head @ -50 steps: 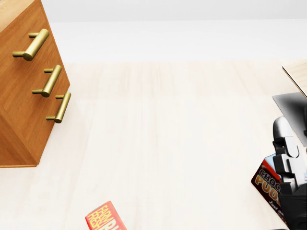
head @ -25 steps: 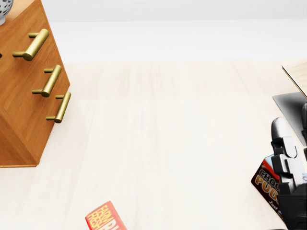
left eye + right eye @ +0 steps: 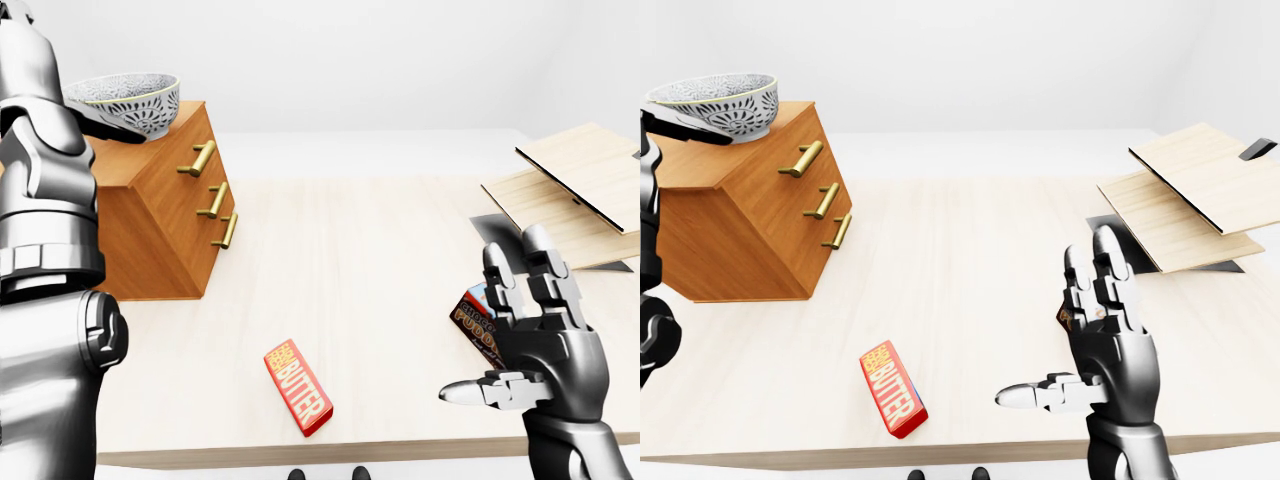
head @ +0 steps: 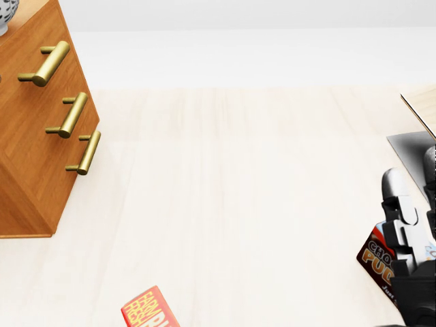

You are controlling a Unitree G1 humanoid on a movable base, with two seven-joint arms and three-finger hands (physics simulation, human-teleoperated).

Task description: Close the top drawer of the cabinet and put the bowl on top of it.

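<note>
The wooden cabinet [image 3: 750, 215] stands at the left of the table, and all three of its drawer fronts sit flush. The top drawer's brass handle [image 3: 802, 158] lies level with the other two. A grey patterned bowl [image 3: 715, 105] sits at the cabinet's top, slightly tilted. My left hand [image 3: 100, 122] holds it from the left, with a dark finger along its lower side; the rest of the hand is hidden behind my arm. My right hand [image 3: 1065, 325] hovers open over the table's right bottom part, fingers spread and empty.
A red butter box [image 3: 298, 388] lies near the table's bottom edge [image 3: 300, 450]. A chocolate box [image 3: 478, 325] is partly hidden behind my right hand. Stacked wooden boards [image 3: 570, 190] lie over a dark slab [image 3: 495, 228] at the right.
The bowl's edge came into the head view's top left corner and stays there. My right hand has shifted slightly left in that view.
</note>
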